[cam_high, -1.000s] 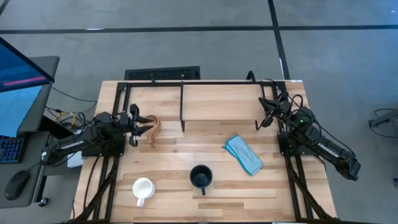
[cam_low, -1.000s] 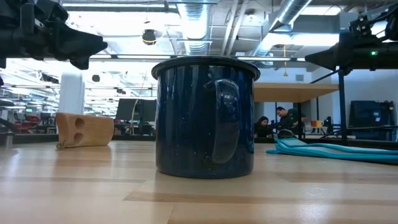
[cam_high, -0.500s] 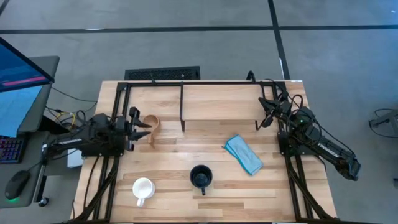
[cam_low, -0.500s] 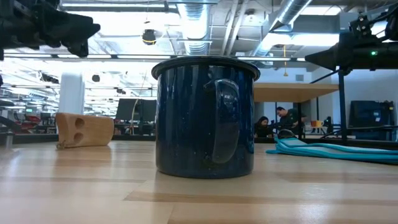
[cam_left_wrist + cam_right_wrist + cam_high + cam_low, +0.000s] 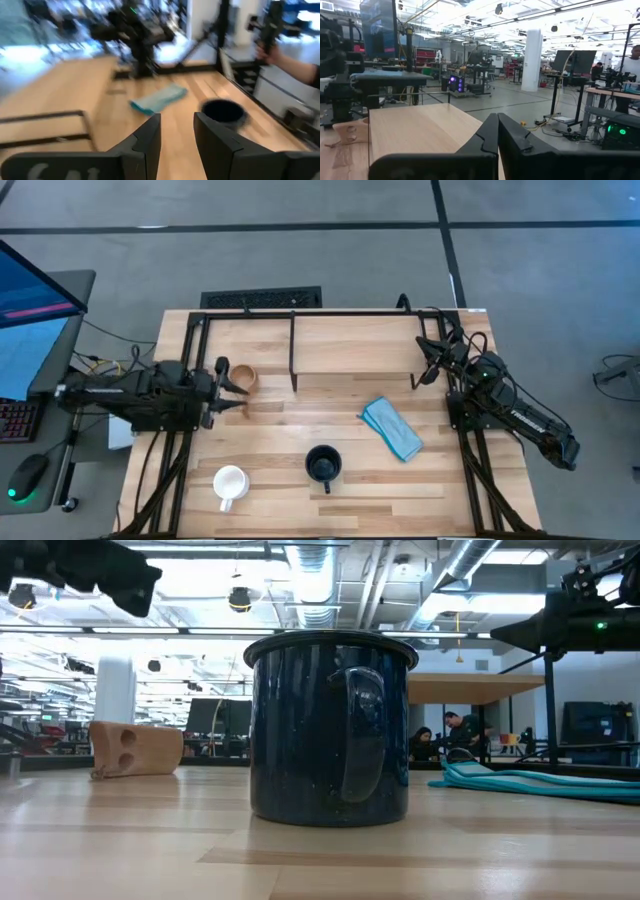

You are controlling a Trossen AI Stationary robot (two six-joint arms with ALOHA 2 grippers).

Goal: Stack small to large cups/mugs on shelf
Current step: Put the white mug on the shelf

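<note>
Navy mug (image 5: 330, 727) bears no readable label (left end effector (image 5: 228, 390) parted, empty; right end effector (image 5: 429, 365) closed).

Left wrist view's black mug (image 5: 223, 111) blurred

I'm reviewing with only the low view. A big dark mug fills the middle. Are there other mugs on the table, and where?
Observer: Yes. The high view shows a white mug at the near edge, to the left of the dark mug.
Operator: And that tan thing on the left?
Observer: It is the tan mug, by the shelf's left end, just beyond the left gripper.
Operator: Is that gripper holding it?
Observer: No. The left wrist view shows its fingers apart with nothing between them.
Operator: The right arm?
Observer: The right gripper is parked at the shelf's right end, shut and empty.
</note>
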